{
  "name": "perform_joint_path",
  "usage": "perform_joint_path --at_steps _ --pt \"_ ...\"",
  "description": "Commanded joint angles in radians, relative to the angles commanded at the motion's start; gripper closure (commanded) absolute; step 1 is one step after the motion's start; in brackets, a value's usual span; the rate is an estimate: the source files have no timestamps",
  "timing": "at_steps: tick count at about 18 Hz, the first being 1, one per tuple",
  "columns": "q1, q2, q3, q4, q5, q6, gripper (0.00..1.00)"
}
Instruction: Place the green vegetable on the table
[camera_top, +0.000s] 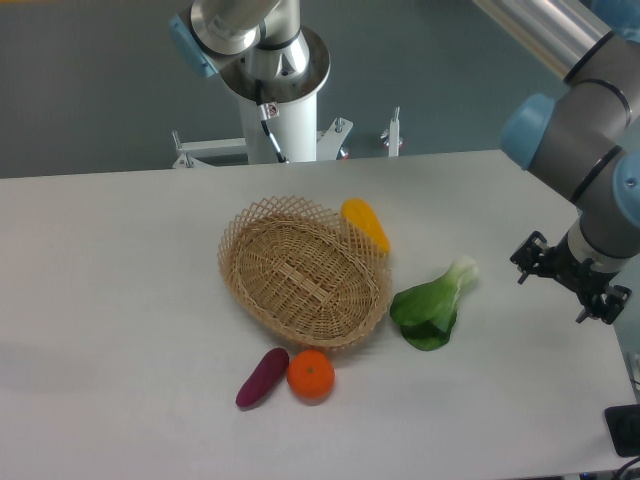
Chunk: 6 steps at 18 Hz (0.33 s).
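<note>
Five items rest on the white surface (120, 300), and you can locate each of them by reference to the oval wicker basket (303, 272) near its centre.

1. Purple vegetable (262, 377): you will find it in front of the basket, toward its left end, lying at a slant directly on the surface and apart from the basket rim.
2. Orange fruit (311, 374): it sits just right of the purple vegetable, touching or nearly touching it, and close below the basket's front rim.
3. Basket: you can see woven bottom across its whole interior; it stands upright with its long axis running diagonally.
4. Yellow-orange vegetable (365, 224): it lies against the outside of the basket's rear right rim, on the surface.
5. Green vegetable (431, 305): it lies flat on the surface just right of the basket's right edge, outside the basket. Its dark leaves point toward the front, near the rim, and its pale stem end points away to the upper right.

Farther right of the basket, beyond the green vegetable and well apart from it, you will find the gripper (567, 282) above the surface near its right edge. The jaws hold nothing. You can see that they are spread apart.
</note>
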<state>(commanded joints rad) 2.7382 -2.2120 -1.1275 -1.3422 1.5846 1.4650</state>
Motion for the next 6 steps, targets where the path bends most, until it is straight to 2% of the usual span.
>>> perform_joint_path --at_steps 6 --pt "-0.002 0.003 -0.011 0.003 0.002 0.0 0.0"
